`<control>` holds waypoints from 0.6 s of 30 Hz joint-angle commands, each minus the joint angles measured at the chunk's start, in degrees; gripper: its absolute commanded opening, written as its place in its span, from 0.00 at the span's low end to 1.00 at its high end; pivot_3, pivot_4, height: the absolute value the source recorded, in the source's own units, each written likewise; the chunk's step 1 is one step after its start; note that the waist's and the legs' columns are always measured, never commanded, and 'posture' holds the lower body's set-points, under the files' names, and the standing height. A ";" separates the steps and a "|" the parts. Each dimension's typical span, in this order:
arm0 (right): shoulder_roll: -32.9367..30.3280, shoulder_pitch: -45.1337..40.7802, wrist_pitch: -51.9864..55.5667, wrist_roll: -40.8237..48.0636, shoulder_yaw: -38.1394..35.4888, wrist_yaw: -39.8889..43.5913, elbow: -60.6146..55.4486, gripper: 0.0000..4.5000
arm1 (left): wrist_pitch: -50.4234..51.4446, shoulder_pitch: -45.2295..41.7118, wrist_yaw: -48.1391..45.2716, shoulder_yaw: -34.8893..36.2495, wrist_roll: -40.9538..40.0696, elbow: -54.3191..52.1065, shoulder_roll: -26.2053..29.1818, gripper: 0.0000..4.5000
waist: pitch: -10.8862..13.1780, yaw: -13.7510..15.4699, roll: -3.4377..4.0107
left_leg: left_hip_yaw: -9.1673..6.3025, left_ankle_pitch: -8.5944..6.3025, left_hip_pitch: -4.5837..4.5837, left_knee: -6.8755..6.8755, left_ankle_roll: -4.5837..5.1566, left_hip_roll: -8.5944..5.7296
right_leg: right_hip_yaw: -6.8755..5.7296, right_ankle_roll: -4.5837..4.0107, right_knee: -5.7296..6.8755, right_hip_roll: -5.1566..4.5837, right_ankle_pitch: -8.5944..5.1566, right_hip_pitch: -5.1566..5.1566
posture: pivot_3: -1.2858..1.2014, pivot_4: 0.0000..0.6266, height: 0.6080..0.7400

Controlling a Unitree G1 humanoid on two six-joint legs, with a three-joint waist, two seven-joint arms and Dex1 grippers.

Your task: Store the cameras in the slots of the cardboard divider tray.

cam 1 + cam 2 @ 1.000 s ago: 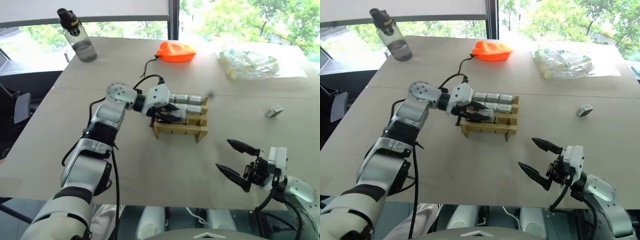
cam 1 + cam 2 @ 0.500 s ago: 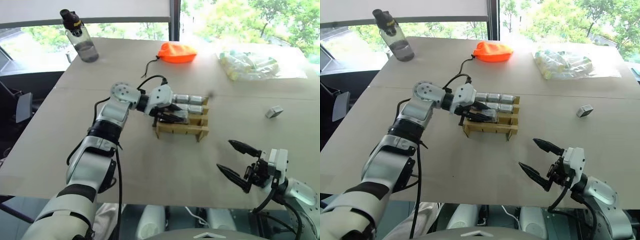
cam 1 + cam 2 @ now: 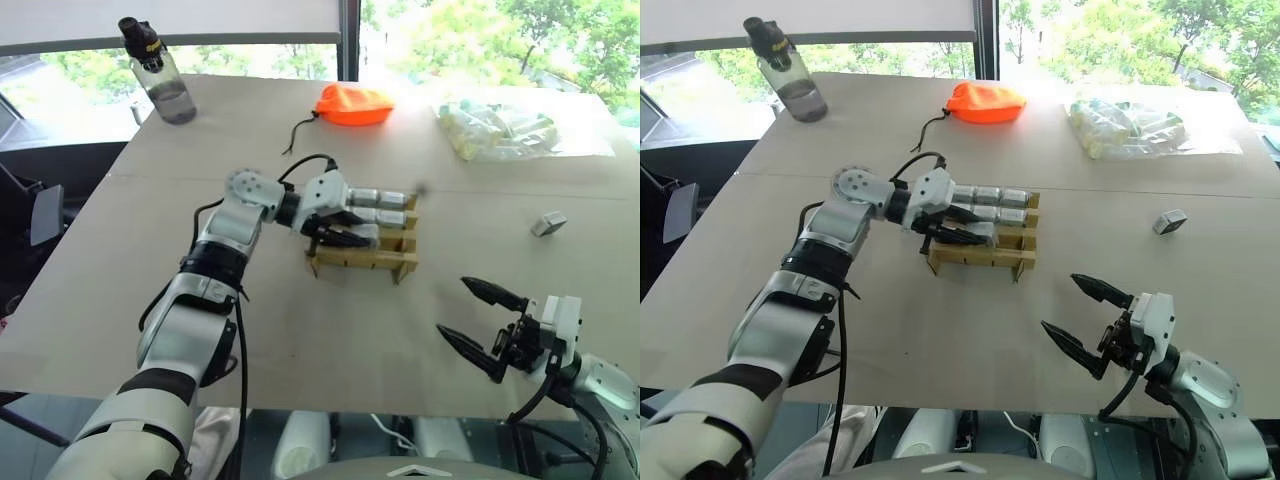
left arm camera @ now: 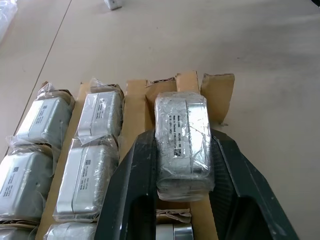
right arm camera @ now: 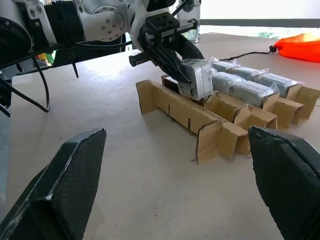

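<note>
The cardboard divider tray (image 3: 365, 262) sits mid-table, with several plastic-wrapped silver cameras (image 3: 385, 198) lying in its far rows. My left gripper (image 3: 345, 237) is shut on another wrapped camera (image 4: 182, 142) and holds it tilted over the tray's row nearest me; its lower end is level with the tops of the strips. One more camera (image 3: 547, 223) lies loose on the table at the right. My right gripper (image 3: 455, 307) hangs open and empty near the table's front edge, well to the right of the tray.
At the back of the table stand a water bottle (image 3: 160, 85) on the left, an orange pouch (image 3: 352, 103) with a black cord in the middle and a clear bag of pale tubes (image 3: 505, 130) on the right. Bare tabletop lies between the tray and my right gripper.
</note>
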 commanded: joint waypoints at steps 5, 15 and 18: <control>0.44 -0.20 -0.45 0.01 -1.56 0.22 -1.73 1.00 | -2.62 -0.66 1.01 -1.16 2.61 3.44 0.32 0.17 | -0.01 -0.04 -0.02 | 0.00 0.00 0.00 0.00 0.01 0.01 | 0.01 0.00 0.00 0.00 0.00 0.00 | 0.52 0.24 0.89; 0.73 -0.62 -0.42 -0.12 -1.78 0.34 -1.73 1.00 | -2.12 -2.42 0.81 -1.80 3.50 6.79 -1.87 0.17 | -0.01 -0.08 -0.03 | 0.01 -0.01 -0.02 0.00 0.02 0.00 | 0.00 0.00 -0.01 0.01 0.00 -0.01 | 0.52 0.24 0.89; 0.83 -0.62 -0.49 -0.16 -1.75 0.37 -1.68 1.00 | -0.47 -3.13 -0.66 -1.25 2.51 6.66 -2.10 0.17 | -0.01 -0.05 -0.02 | 0.00 -0.02 -0.03 0.00 0.02 0.00 | -0.01 0.00 -0.01 0.01 0.00 -0.01 | 0.52 0.24 0.89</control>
